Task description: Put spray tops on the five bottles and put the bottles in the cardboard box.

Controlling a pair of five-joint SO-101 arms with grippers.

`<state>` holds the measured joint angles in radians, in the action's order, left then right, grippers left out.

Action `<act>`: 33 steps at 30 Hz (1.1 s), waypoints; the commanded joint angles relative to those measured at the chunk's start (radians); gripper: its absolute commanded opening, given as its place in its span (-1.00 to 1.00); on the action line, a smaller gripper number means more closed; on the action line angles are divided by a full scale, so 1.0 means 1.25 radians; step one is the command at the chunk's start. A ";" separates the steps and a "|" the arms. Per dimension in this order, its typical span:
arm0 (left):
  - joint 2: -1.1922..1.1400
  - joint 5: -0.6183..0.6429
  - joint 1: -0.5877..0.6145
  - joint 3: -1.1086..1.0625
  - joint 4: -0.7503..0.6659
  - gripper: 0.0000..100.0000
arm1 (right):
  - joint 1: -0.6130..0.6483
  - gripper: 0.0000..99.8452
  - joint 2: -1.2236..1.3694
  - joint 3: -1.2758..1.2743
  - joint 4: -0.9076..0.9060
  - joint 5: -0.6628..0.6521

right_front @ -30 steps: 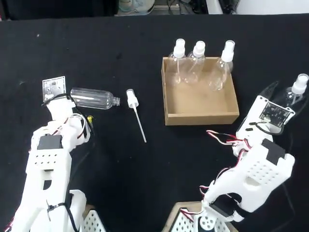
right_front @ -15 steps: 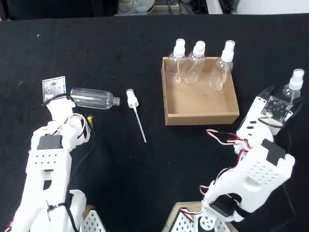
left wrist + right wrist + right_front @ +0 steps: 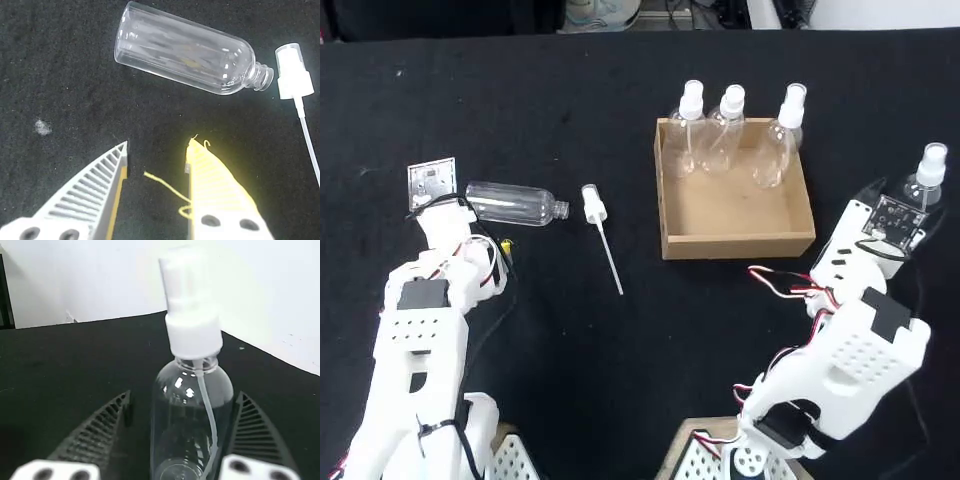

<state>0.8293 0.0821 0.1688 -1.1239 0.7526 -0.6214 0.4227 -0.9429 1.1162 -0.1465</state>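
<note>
Right of the cardboard box (image 3: 735, 243), level with its middle: my right gripper (image 3: 182, 397) straddles an upright capped bottle (image 3: 192, 390). One jaw sits close against the clear wall and the other shows a dark gap, so I log it as spread, not clamped. The spray head looks seated straight.

Step in hand (judgement): close on this bottle and carry it into the box. To do it well:
- Squeeze low on the body and gently, since thin clear plastic will likely flex and slip.
- Lift above the box's right wall before crossing.
- Set it on the bare floor at the near side, apart from the three capped bottles (image 3: 725, 140) standing along the far wall.

Left of the box, well apart: my left gripper (image 3: 158, 144), jaws parted and empty, with a yellow thread (image 3: 165, 182) trailing from one. Just beyond it the uncapped bottle (image 3: 185, 50) lies on its side, neck toward the box. The loose spray top (image 3: 294, 70) lies between that neck and the box.

Surface: black cloth table (image 3: 570, 90) with a pale speck or two. Beyond the box, past the table's far edge, there is clutter (image 3: 600, 12) I cannot identify. A white wall (image 3: 75, 275) stands behind the held-to bottle.
</note>
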 commanded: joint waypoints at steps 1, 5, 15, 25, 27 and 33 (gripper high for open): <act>0.015 0.009 -0.003 0.003 -0.011 -0.62 | -0.002 -0.47 -0.048 0.026 -0.002 0.000; 0.015 0.009 -0.003 0.003 -0.011 -0.62 | -0.002 -0.47 -0.048 0.026 -0.002 0.001; 0.015 0.009 -0.002 0.003 -0.009 -0.62 | 0.001 -0.47 -0.048 0.012 -0.002 0.000; 0.015 0.009 -0.002 0.003 -0.009 -0.62 | -0.004 -0.47 -0.083 0.008 -0.004 0.001; 0.015 0.009 -0.003 0.003 -0.011 -0.62 | -0.004 -0.46 -0.126 -0.017 -0.009 0.000; 0.015 0.009 -0.003 0.003 -0.009 -0.62 | 0.002 -0.46 -0.233 -0.072 -0.032 -0.004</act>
<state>0.8293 0.0821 0.1688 -1.1239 0.7526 -0.6214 0.2217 -1.0319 1.1070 -0.1450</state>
